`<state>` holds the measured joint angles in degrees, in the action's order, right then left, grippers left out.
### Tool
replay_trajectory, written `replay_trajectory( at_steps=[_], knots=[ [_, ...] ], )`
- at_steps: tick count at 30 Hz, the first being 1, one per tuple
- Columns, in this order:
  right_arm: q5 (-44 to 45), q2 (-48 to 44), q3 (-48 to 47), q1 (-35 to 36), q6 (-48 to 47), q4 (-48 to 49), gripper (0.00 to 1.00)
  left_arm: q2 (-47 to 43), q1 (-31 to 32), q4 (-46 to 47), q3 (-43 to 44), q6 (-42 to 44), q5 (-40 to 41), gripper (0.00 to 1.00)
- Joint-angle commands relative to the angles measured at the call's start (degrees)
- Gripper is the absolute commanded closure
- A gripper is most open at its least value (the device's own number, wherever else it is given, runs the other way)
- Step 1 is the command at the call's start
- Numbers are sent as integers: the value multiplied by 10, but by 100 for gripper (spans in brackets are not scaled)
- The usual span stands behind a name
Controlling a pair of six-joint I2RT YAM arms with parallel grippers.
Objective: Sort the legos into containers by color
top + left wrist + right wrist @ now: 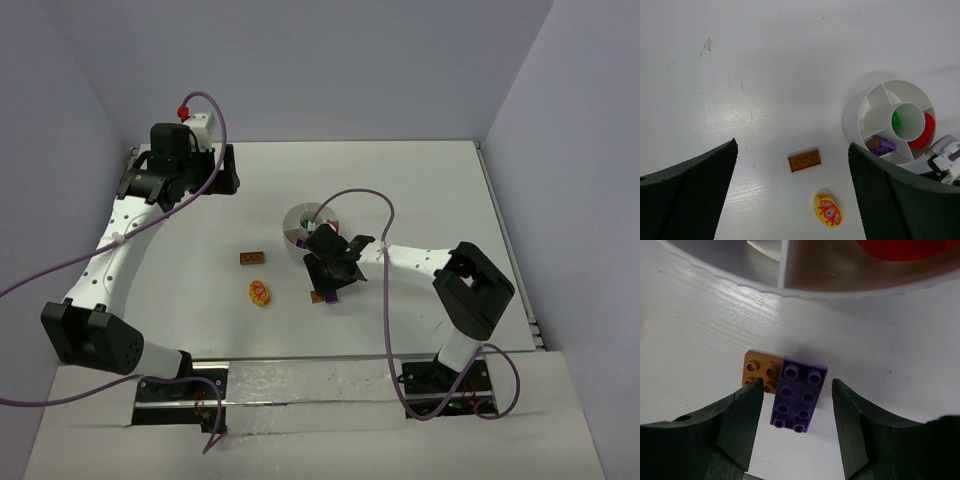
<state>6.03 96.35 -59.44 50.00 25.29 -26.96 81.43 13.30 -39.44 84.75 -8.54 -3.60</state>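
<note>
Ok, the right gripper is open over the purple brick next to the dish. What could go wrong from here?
1. The small brown-orange brick sits against the purple brick, in one finger's path. If the right gripper closes, it may pinch or drag both.
2. The dish rim is just ahead, so a skewed lift might knock it.

You're looking at a white table (400, 180) boxed in by pale lavender walls (300, 60). Spot those faint dark scuff marks (706, 46) on its surface.
</note>
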Motion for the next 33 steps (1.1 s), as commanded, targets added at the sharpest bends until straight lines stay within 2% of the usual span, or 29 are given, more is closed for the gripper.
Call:
replay_trajectory(
  at_steps=[1, 10, 13, 17, 21, 25, 28, 29, 31, 33],
  knots=[
    [10, 14, -1, -4, 11, 12, 38, -22, -5, 27, -2, 4, -6, 2],
    [26, -4, 7, -7, 11, 10, 56, -24, -6, 31, -12, 4, -15, 2],
    [21, -35, 10, -8, 5, 7, 72, -28, -6, 27, -13, 4, -21, 2],
    [1, -108, 16, -7, -16, 1, 99, -55, -6, 21, -24, 31, -64, 1],
    [-27, -182, 10, -10, -42, -19, 100, -132, -6, 84, -97, 41, -113, 1],
    [-84, -196, -22, -41, -53, -42, 100, -165, -6, 86, -141, 60, -204, 1],
    [-138, -201, -80, -71, -58, -71, 100, -204, -2, 77, -169, 129, -306, 1],
    [-132, -206, -87, -71, -58, -72, 100, -206, 1, 76, -170, 132, -321, 1],
    [-66, -206, -128, -75, -65, -78, 100, -206, 17, 67, -156, 121, -318, 2],
    [-19, -199, -154, -83, -74, -69, 100, -177, 22, 51, -131, 69, -324, 9]
  ],
)
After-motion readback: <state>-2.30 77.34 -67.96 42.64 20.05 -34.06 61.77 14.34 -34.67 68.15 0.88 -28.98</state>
